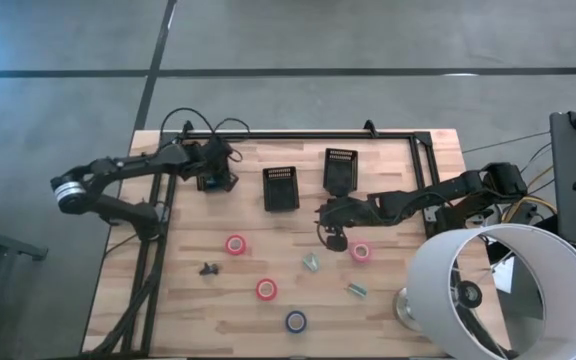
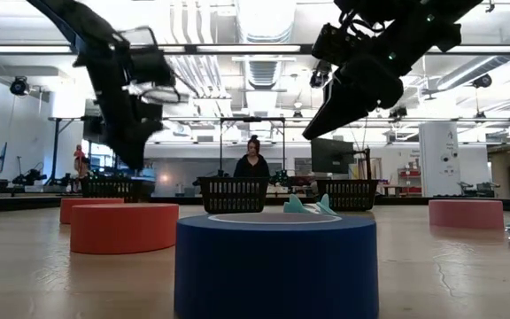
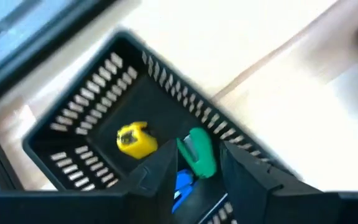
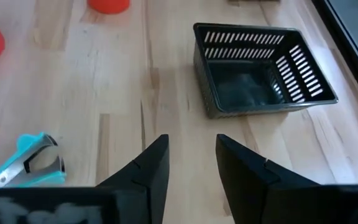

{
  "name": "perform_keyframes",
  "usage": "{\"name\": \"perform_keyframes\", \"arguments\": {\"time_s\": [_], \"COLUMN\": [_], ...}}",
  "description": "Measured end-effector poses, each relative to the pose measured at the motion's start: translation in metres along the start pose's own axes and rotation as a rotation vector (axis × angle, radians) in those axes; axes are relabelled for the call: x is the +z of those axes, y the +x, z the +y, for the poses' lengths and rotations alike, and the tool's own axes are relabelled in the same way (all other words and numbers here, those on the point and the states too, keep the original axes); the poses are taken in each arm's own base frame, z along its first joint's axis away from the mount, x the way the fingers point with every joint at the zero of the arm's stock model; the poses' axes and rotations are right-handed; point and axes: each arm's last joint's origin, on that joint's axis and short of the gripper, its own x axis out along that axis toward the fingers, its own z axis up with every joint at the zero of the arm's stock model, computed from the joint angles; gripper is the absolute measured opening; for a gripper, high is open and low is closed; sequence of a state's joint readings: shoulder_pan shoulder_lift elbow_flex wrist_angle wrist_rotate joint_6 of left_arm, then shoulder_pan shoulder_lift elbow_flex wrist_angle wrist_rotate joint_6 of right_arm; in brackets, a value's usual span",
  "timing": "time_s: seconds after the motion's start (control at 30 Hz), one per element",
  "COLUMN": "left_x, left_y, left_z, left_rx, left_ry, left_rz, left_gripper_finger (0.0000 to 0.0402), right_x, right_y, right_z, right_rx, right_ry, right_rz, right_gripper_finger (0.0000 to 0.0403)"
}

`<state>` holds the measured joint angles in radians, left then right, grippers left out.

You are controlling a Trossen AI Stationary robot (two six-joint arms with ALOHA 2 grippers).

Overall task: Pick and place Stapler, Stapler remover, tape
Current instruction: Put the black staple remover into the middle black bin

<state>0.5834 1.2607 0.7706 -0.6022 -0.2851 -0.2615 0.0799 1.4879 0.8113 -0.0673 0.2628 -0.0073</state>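
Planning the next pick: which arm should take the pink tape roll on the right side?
Right. The right gripper hangs open over the table middle, beside that pink tape roll. The left gripper is far off, over the left basket.

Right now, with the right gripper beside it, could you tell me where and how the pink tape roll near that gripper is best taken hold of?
The pink tape roll lies flat on the table, its hole facing up. I would come straight down from above and close the right gripper across its outer wall. The fingers are open and empty.
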Motion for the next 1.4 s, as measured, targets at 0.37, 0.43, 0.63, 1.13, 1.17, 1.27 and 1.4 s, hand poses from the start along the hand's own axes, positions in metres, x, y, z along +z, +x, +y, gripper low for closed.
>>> {"name": "perform_keyframes", "arguments": {"time_s": [0.37, 0.43, 0.63, 1.13, 1.17, 1.27, 1.4], "left_x": [-0.013, -0.018, -0.033, -0.091, -0.096, -0.108, -0.121], "left_y": [-0.054, -0.061, -0.074, -0.114, -0.117, -0.124, -0.129], "left_z": [-0.024, -0.034, -0.067, -0.118, -0.12, -0.124, -0.125], "left_rx": [-0.173, -0.215, -0.337, -0.647, -0.669, -0.712, -0.722], "left_ry": [0.072, 0.116, 0.243, 0.492, 0.508, 0.491, 0.397], "left_rz": [-0.191, -0.209, -0.239, -0.198, -0.189, -0.146, -0.057], "left_gripper_finger": [0.0104, 0.0101, 0.0101, 0.0098, 0.0098, 0.0099, 0.0099], "right_x": [0.001, 0.0, -0.003, -0.011, -0.011, -0.011, -0.011], "right_y": [0.0, 0.0, 0.006, 0.023, 0.023, 0.023, 0.023], "right_z": [0.0, 0.0, 0.003, 0.009, 0.009, 0.009, 0.009], "right_rx": [0.002, 0.009, 0.061, 0.087, 0.087, 0.087, 0.087], "right_ry": [0.055, 0.06, 0.063, 0.093, 0.093, 0.093, 0.093], "right_rz": [-0.002, 0.001, 0.027, 0.091, 0.092, 0.092, 0.092], "right_gripper_finger": [0.0173, 0.0179, 0.0187, 0.0187, 0.0187, 0.0187, 0.0187]}}
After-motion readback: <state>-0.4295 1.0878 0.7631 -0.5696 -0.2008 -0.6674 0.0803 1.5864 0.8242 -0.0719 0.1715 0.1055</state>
